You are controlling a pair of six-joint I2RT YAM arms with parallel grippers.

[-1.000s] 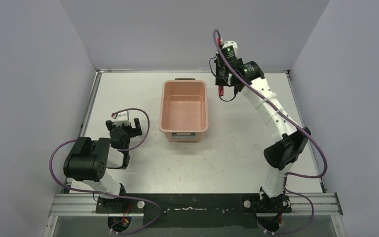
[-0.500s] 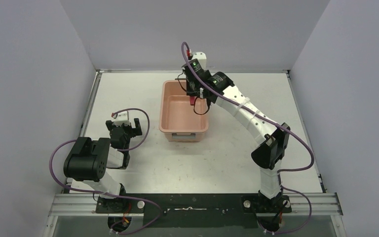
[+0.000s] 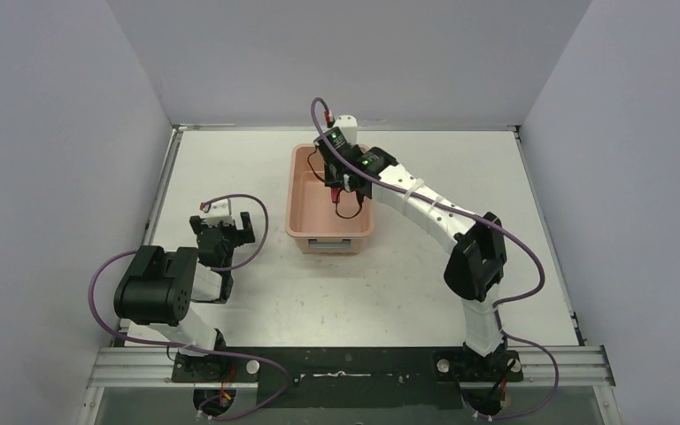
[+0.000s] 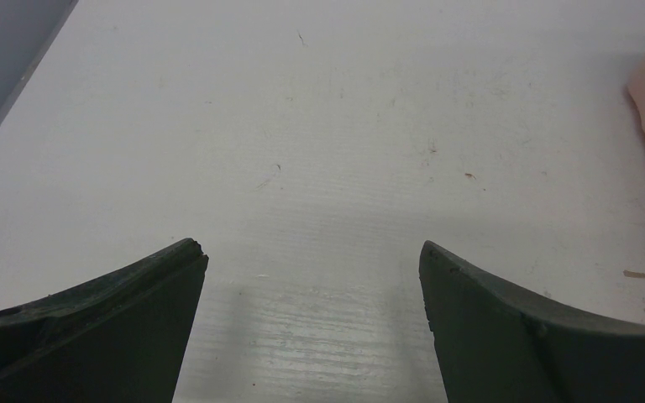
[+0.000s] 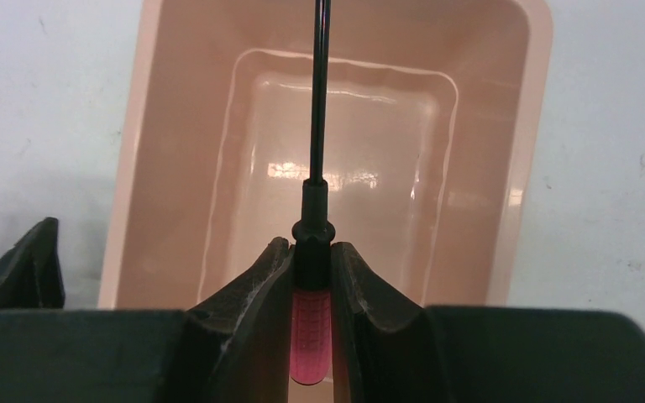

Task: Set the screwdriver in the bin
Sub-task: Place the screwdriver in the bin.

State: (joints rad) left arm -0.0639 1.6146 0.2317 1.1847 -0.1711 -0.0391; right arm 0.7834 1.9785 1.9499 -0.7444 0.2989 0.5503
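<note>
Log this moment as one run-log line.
right hand: shut on screwdriver | position: over bin | left hand: open, over table | screwdriver: not yet released

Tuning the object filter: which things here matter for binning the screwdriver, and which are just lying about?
In the job:
screwdriver, clamped in the right hand
pink bin, under that hand

Not in the job:
left hand, open over the table
purple cables on the arms
</note>
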